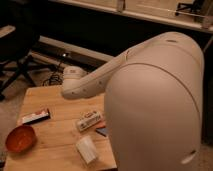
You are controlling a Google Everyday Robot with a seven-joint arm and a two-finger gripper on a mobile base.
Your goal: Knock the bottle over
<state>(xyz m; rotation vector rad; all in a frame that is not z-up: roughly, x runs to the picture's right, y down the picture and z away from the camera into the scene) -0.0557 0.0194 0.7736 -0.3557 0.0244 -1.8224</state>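
Observation:
The bottle (90,120) is small and whitish with a pale label with reddish marks. It lies on its side near the middle of the wooden table (55,102), its long axis running from lower left to upper right. My arm (95,80) reaches from the right, across and above the table, and ends at a rounded joint (71,80) above and to the left of the bottle. My gripper does not show; it is hidden behind the arm or out of sight.
A wider white cup-like cylinder (87,149) lies near the table's front edge. An orange bowl (20,138) sits at the front left. A flat packaged bar (36,116) lies at the left. A small dark flat item (102,131) lies beside the bottle. My big white body (155,110) fills the right.

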